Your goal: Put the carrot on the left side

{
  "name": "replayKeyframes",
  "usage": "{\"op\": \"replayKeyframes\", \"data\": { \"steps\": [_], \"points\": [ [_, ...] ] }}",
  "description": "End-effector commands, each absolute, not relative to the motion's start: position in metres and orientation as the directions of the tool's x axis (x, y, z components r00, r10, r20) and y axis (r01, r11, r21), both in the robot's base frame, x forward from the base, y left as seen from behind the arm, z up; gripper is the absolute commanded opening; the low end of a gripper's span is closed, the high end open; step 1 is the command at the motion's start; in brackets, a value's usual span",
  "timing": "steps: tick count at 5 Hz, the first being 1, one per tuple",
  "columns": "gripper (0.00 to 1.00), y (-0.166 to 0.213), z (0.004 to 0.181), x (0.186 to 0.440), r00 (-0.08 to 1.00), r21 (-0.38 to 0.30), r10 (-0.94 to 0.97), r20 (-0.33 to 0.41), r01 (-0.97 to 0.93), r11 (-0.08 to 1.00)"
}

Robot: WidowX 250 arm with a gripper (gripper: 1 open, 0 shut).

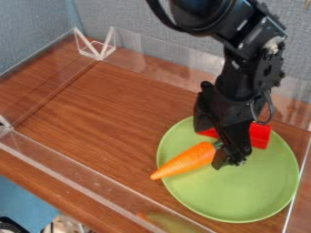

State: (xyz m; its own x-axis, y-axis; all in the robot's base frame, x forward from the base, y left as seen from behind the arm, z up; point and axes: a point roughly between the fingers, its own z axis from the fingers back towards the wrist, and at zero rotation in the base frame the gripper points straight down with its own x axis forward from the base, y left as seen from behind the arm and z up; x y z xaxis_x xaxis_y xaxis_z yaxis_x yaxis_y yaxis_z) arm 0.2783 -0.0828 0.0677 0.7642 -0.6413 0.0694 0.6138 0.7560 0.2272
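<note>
The orange carrot (185, 161) lies across the left rim of the round green plate (261, 187), its pointed tip hanging out over the wooden table. My black gripper (216, 144) points down over the carrot's thick end, open, with one finger (231, 151) on the near side and the other on the far side. Nothing is gripped. The carrot's stem end is hidden behind the fingers.
A red block (253, 136) sits on the plate just behind the gripper. A clear acrylic wall (73, 196) rims the brown wooden table (97, 100). A white wire stand (93, 41) is at the back left corner.
</note>
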Motion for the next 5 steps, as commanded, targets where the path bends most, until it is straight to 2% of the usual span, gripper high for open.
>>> {"op": "replayKeyframes", "data": {
  "steps": [1,5],
  "points": [
    [1.00,-0.084,0.073,0.280,0.768,0.248,-0.631,0.112,0.593,0.766],
    [1.00,-0.083,0.085,0.282,0.788,0.284,-0.589,0.179,0.532,0.798]
  ]
}}
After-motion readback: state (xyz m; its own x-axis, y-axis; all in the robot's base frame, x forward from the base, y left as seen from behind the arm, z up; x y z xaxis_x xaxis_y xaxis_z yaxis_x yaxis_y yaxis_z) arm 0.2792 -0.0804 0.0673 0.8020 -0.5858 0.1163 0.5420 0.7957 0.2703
